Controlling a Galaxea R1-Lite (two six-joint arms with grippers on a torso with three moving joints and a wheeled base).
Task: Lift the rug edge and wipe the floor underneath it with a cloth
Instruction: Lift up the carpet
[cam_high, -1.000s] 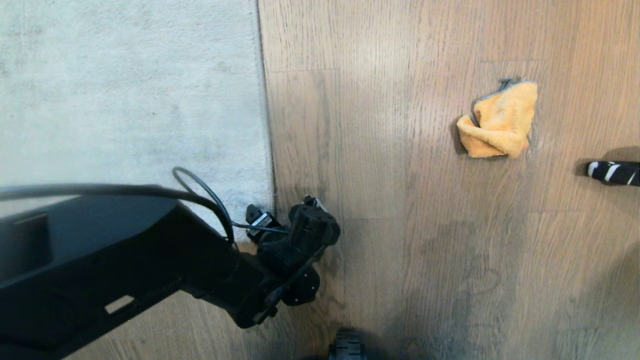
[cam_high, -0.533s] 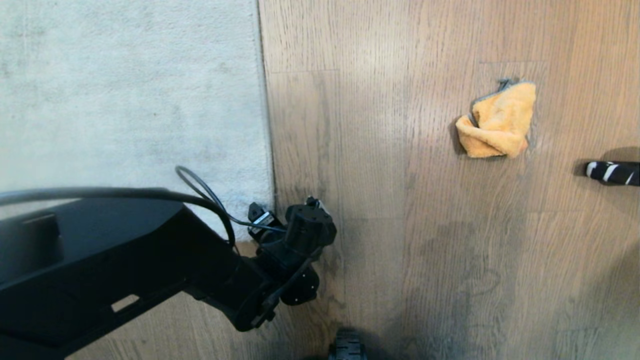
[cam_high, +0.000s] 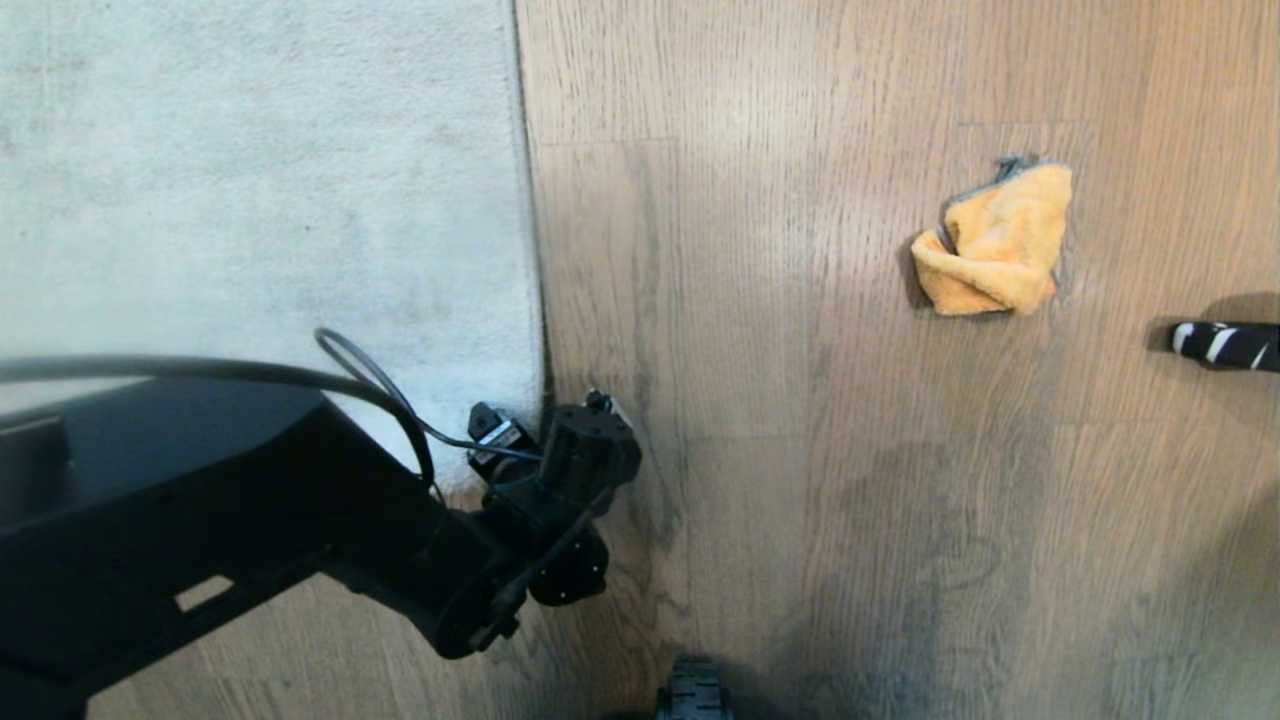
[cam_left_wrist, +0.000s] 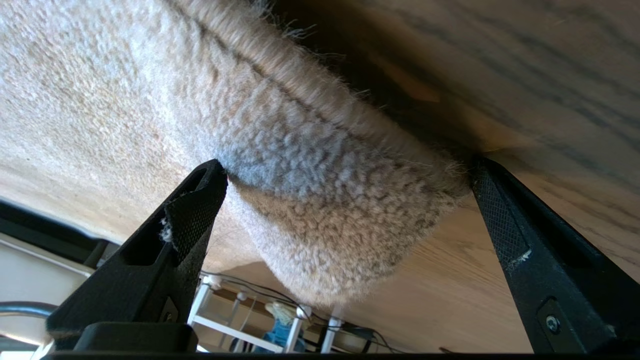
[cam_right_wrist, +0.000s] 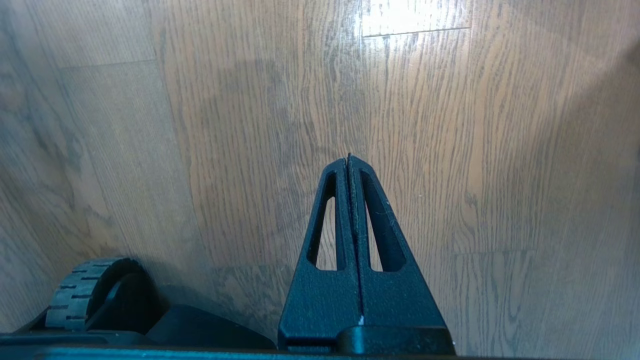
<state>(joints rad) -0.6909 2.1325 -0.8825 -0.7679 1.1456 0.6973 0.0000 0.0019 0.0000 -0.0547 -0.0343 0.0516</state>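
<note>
From the head camera, the left gripper (cam_high: 560, 440) reaches low to the rounded corner of the pale grey rug (cam_high: 260, 180), wrist bent down toward the wood-plank floor (cam_high: 780, 400), apparently to take the rug edge (cam_high: 535, 330) where it is easiest to peel up; the orange cloth (cam_high: 995, 245) lies crumpled on bare planks well off to the right, untouched, beside a black-and-white striped object (cam_high: 1225, 345) at the frame's border. The left wrist camera shows the jaws spread wide, one finger on the pile and the other on the floor, straddling the rug corner (cam_left_wrist: 330, 215) without pinching it. The right wrist camera shows the right gripper (cam_right_wrist: 349, 165) parked above bare floor near a base wheel (cam_right_wrist: 92, 292), jaws pressed together and empty.
</note>
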